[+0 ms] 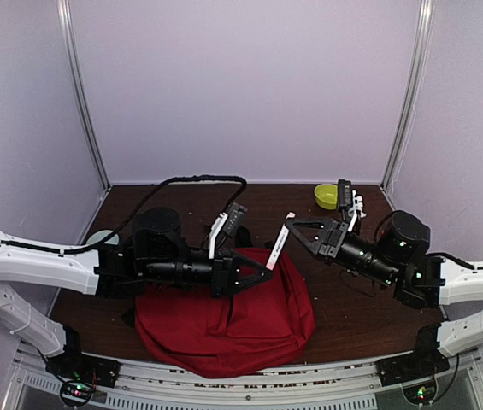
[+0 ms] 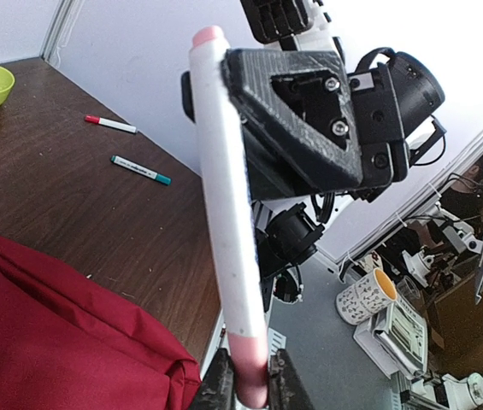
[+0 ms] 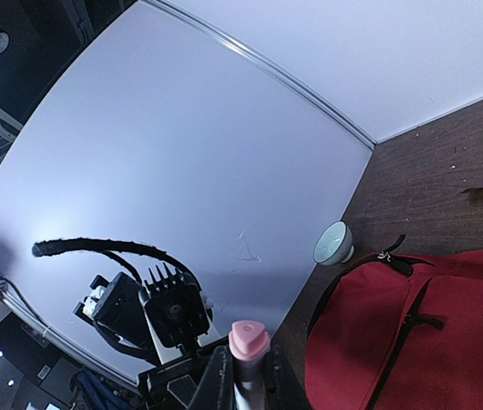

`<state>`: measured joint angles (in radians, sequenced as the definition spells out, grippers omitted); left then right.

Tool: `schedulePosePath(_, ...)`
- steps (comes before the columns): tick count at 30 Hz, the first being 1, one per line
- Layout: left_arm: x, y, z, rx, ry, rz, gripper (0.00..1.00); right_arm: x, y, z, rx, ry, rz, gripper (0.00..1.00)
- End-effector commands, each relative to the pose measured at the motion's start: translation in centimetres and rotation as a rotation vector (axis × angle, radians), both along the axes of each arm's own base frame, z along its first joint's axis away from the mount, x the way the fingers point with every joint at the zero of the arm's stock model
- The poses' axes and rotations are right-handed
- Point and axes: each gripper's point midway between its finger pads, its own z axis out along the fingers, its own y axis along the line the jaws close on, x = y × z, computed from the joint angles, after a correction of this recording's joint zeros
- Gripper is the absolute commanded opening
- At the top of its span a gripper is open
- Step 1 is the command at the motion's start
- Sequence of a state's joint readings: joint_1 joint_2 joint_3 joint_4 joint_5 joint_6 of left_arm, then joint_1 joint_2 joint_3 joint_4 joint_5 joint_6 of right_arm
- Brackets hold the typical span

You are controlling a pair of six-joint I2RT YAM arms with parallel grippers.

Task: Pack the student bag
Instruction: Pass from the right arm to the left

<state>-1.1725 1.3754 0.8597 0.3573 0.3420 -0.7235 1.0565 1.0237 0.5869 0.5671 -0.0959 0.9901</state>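
Low in the middle of the top view, the student bag (image 1: 224,329) lies flat, its long axis running left to right; I can't tell which end is its top. Above its upper right edge, my left gripper (image 2: 250,389) and right gripper (image 3: 246,376) each clench one end of a white, pink-capped marker (image 2: 228,213).

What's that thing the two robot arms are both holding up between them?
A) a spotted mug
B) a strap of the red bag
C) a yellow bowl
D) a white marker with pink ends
D: the left gripper and the right gripper each clamp the white marker near opposite ends, and each wrist view shows a pink tip between that gripper's own fingers.
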Motion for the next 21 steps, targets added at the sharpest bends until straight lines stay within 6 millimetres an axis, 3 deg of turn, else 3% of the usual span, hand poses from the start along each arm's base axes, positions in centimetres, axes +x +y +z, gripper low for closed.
schedulePosePath(1, 0.0, -0.4, 2.1, -0.053, -0.044, -0.002, 0.00, -0.8, -0.2, 3.5, 0.081, -0.066, 0.018, 0.00)
schedulePosePath(8, 0.6, 0.0, 1.5, -0.012, -0.042, 0.038, 0.00, -1.3, -0.2, 3.4, 0.057, -0.110, 0.034, 0.01)
schedulePosePath(18, 1.1, 0.6, 0.7, 0.029, -0.049, 0.072, 0.00, -1.1, -0.7, 2.9, -0.054, -0.150, 0.000, 0.44)
schedulePosePath(21, 1.2, 1.0, 0.5, 0.045, -0.054, 0.085, 0.00, -0.8, -1.4, 2.6, -0.098, -0.157, -0.038, 0.53)
